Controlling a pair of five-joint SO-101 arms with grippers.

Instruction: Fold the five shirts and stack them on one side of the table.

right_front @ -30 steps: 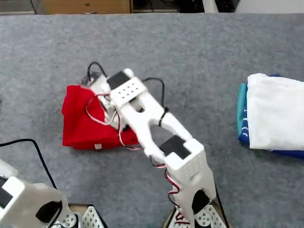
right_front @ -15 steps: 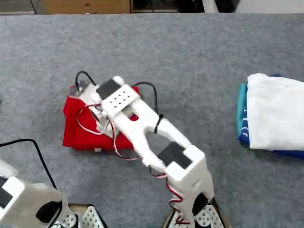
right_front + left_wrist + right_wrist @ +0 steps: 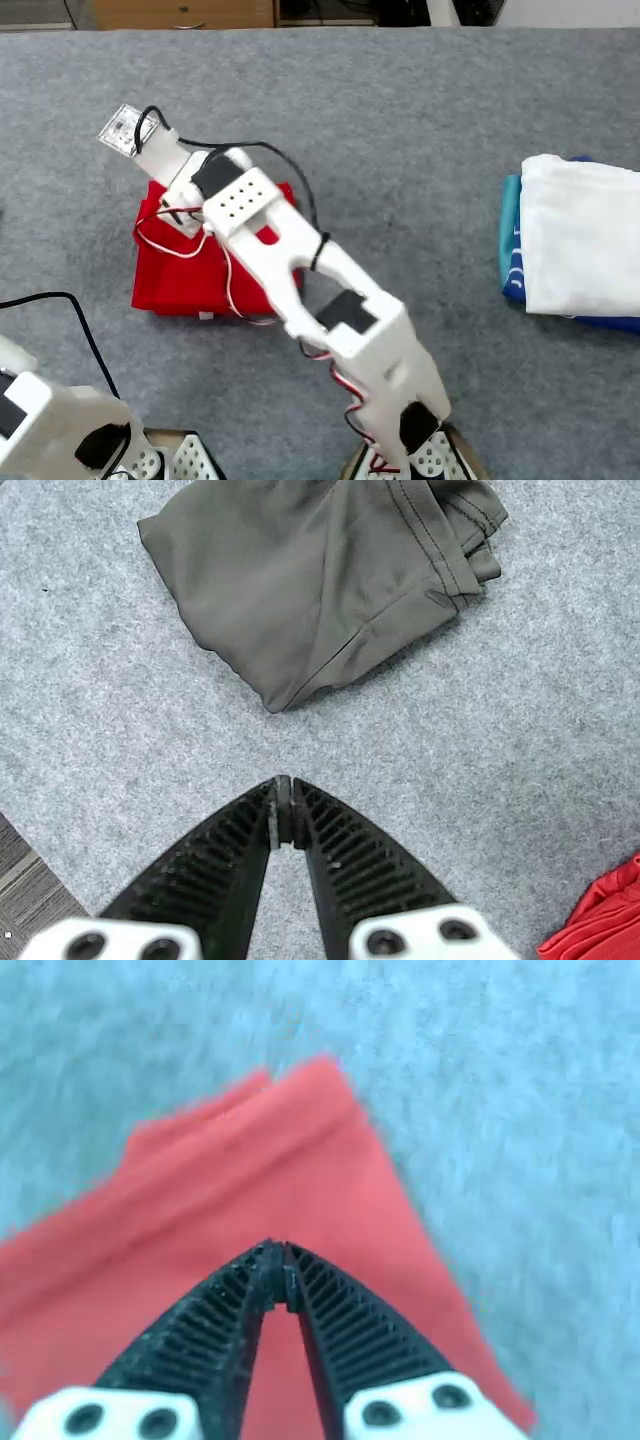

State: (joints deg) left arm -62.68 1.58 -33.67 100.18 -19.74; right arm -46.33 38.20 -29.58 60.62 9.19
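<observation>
A folded red shirt [image 3: 170, 285] lies at the left middle of the grey table [image 3: 420, 120], and the right arm [image 3: 260, 220] stretches over it from the near edge. My right gripper [image 3: 278, 1252] hovers over the red shirt [image 3: 200, 1210], shut with nothing between its fingers. My left gripper [image 3: 282, 785] is shut and empty above bare grey felt. A crumpled olive-grey shirt [image 3: 300, 580] lies ahead of it, and a corner of the red shirt [image 3: 600, 925] shows beside it. At the right edge a folded white shirt [image 3: 585, 235] tops a stack of blue [image 3: 515, 275] and teal [image 3: 508, 215] shirts.
The left arm's base [image 3: 50, 430] sits at the near left corner, with a black cable [image 3: 70, 305] curving over the felt. Wooden furniture [image 3: 180, 12] stands beyond the far edge. Open felt lies between the red shirt and the stack.
The right arm has swung toward the far left across the red shirt, and its wrist end now sticks out past the shirt's far left corner. The shirts have not moved.
</observation>
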